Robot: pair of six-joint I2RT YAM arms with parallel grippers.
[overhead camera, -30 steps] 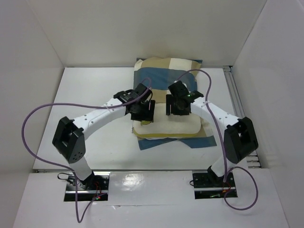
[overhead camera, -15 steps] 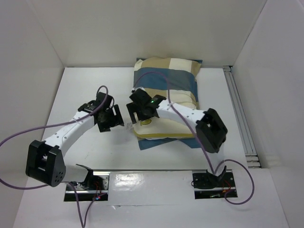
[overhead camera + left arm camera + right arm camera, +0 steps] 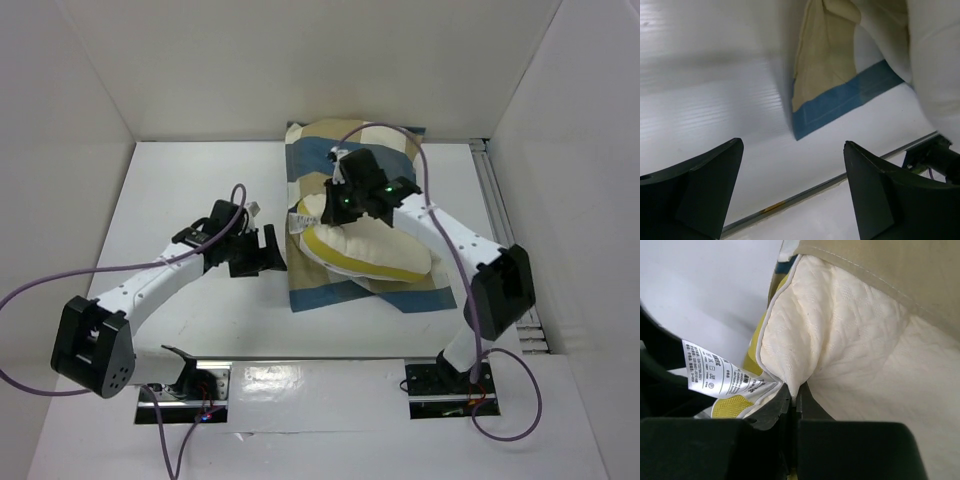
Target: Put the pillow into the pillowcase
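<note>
In the top view the cream quilted pillow (image 3: 375, 255) lies on the checked blue-tan pillowcase (image 3: 340, 140), its left end raised. My right gripper (image 3: 322, 212) is shut on that left edge. In the right wrist view the jaws pinch a fold of the pillow (image 3: 855, 340) at the piping, beside a white care label (image 3: 720, 377), and my right gripper (image 3: 797, 396) shows no gap. My left gripper (image 3: 268, 254) hovers open just left of the pillow, holding nothing. The left wrist view shows the left gripper (image 3: 790, 190) wide open over bare table, with the pillowcase (image 3: 830, 90) corner ahead and the pillow (image 3: 935, 60) at right.
White walls enclose the table (image 3: 190, 200) on the left, back and right. A metal rail (image 3: 500, 210) runs along the right side. Purple cables loop from both arms. The table's front edge seam (image 3: 790, 197) lies below the left gripper.
My right gripper has closed on the pillow's left edge and lifted it toward the back. The left gripper opened wider and shifted slightly left, next to the pillow.
</note>
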